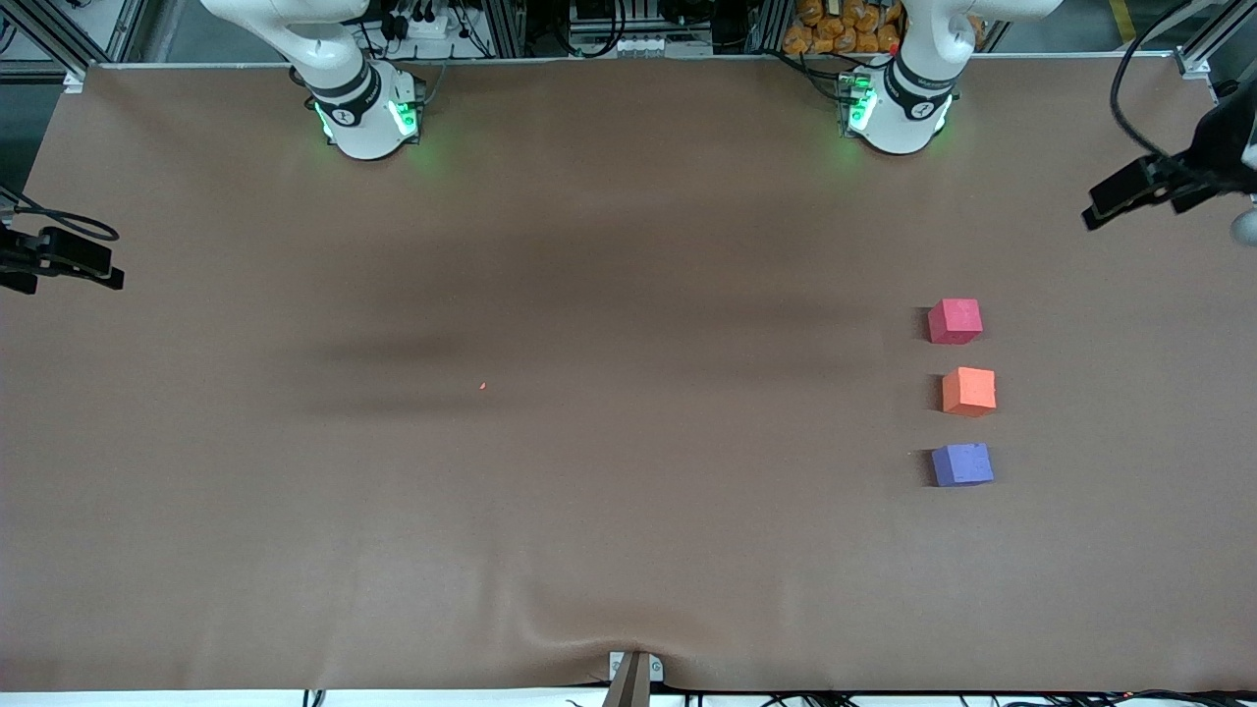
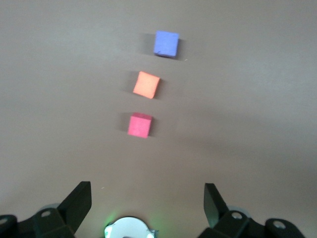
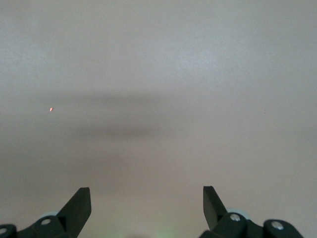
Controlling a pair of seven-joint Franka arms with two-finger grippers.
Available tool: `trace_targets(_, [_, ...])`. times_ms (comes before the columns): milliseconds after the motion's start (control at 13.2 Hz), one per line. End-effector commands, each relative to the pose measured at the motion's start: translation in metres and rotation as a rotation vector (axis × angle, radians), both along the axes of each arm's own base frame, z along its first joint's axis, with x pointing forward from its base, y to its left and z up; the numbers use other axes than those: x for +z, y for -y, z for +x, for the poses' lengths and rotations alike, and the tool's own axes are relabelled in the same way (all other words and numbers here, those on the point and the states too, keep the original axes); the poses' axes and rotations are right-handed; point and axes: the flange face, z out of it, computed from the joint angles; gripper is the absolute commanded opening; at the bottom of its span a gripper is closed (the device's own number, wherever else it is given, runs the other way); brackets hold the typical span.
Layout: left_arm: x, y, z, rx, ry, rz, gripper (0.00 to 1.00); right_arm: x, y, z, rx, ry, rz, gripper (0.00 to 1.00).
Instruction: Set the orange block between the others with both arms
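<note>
Three small cubes lie in a row toward the left arm's end of the table. The orange block (image 1: 968, 391) (image 2: 146, 85) sits between the others: the pinkish-red cube (image 1: 955, 321) (image 2: 139, 125) farther from the front camera and the purple-blue cube (image 1: 961, 464) (image 2: 166, 43) nearer to it, with small gaps between them. My left gripper (image 2: 147, 187) hangs open and empty high over the table by its own base (image 2: 128, 228). My right gripper (image 3: 146, 190) is open and empty over bare table. Both grippers show in the front view.
The arm bases (image 1: 368, 113) (image 1: 899, 108) stand along the table's edge farthest from the front camera. A tiny orange speck (image 1: 482, 386) (image 3: 51, 109) lies mid-table. My black grippers overhang the two ends of the table. A bracket (image 1: 633, 673) sits at the near edge.
</note>
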Motion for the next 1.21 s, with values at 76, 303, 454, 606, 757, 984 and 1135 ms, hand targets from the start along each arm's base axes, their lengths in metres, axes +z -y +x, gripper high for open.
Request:
trace_targets(76, [-0.015, 0.021, -0.001, -0.114, -0.047, 0.036, 1.0, 0.005, 0.003, 0.0, -0.001, -0.002, -0.018, 1.0])
trace_targets(303, [-0.017, 0.044, -0.001, -0.141, -0.051, 0.038, 1.0, 0.006, 0.003, -0.001, -0.001, -0.007, -0.016, 1.0])
trace_targets(454, [-0.015, 0.041, -0.004, -0.139, -0.061, 0.039, 1.0, 0.012, 0.0, -0.004, 0.004, -0.015, -0.013, 1.0])
trace_targets(606, [-0.008, 0.048, -0.009, -0.145, -0.072, 0.033, 1.0, 0.023, -0.001, -0.006, 0.003, -0.013, -0.013, 1.0])
trace_targets(757, [-0.004, 0.043, -0.011, -0.146, -0.071, 0.035, 1.0, 0.023, 0.001, -0.006, 0.0, -0.015, -0.015, 1.0])
trace_targets(984, [0.005, 0.035, -0.013, -0.143, -0.051, 0.044, 1.0, 0.023, 0.003, -0.007, -0.003, -0.014, -0.02, 1.0])
trace_targets(1135, [0.005, 0.037, -0.012, -0.164, -0.05, 0.043, 1.0, 0.023, 0.003, -0.008, -0.003, -0.017, -0.019, 1.0])
